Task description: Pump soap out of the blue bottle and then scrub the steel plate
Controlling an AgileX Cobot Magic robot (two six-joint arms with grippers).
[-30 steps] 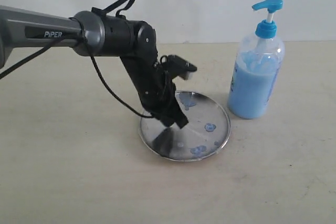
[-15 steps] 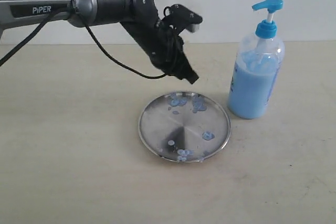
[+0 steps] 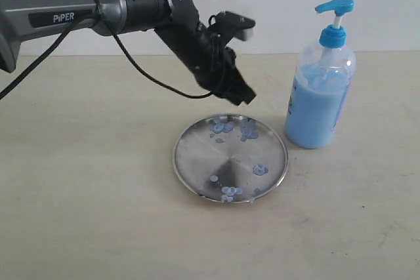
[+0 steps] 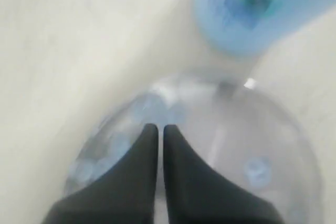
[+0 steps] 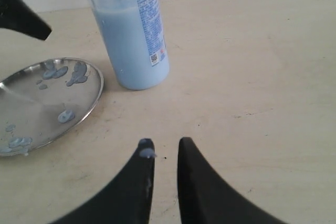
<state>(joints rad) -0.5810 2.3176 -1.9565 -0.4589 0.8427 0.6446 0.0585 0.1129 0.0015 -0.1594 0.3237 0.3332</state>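
The steel plate (image 3: 197,157) lies flat on the table, with blobs of light blue soap (image 3: 224,126) near its far rim and more at the near rim. The blue bottle (image 3: 319,106) stands upright just right of it. My left gripper (image 3: 246,98) hangs in the air above the plate's far rim, touching nothing. In the blurred left wrist view its fingers (image 4: 147,145) are shut and empty over the plate (image 4: 226,135). My right gripper (image 5: 165,142) is held well above bare table near the bottle (image 5: 137,35), slightly open, with a soap drop on one fingertip (image 5: 147,153).
The beige table (image 3: 92,214) runs to a white wall behind. The left arm's black cable (image 3: 141,70) hangs below the forearm. The right arm is out of the exterior view. The left fingertip (image 5: 23,14) shows above the plate (image 5: 31,116) in the right wrist view.
The left gripper has lifted off the plate's surface and now hovers above its far rim, drifting slightly right. The soap blobs now lie in different spots on the plate.
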